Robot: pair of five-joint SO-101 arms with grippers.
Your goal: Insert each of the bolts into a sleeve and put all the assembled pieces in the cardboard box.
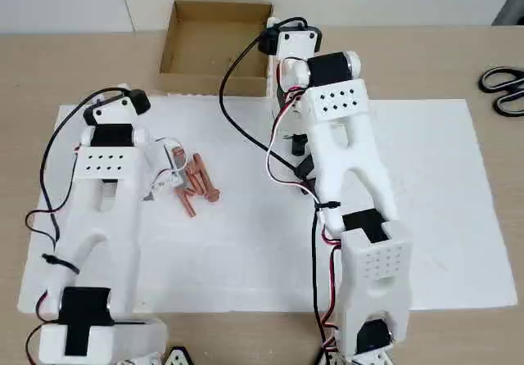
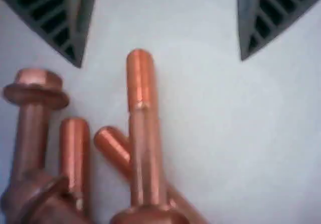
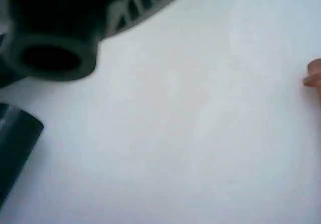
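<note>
Clearly we are at the very start. The bolts [image 1: 198, 183] lie loose in a small heap on the white sheet [image 1: 442, 218], left of centre, and none of those we can see has a sleeve on it. The box [image 1: 169, 42] sits at the far edge of the table, just past the sheet, and we see nothing inside it.

The left gripper [image 2: 160, 61] hangs just over the heap with its jaws spread wide and nothing between them. In the left wrist view the bolts lie close below the two dark fingertips, and one long shank points up into the gap.

The right gripper [image 1: 296, 132] is near the far side of the sheet, to the right of the bolts and well apart from them. One black sleeve [image 3: 52, 58] shows right up against it in the right wrist view, open end toward the camera. Whether the gripper grips that sleeve or merely stands beside it, we cannot tell. A second sleeve [image 3: 15, 143] lies on the sheet close by.

So, as we judge it, everything is left to do — pick a bolt, bring it to a sleeve, push it in, carry the pair to the box, and repeat for each bolt.
</note>
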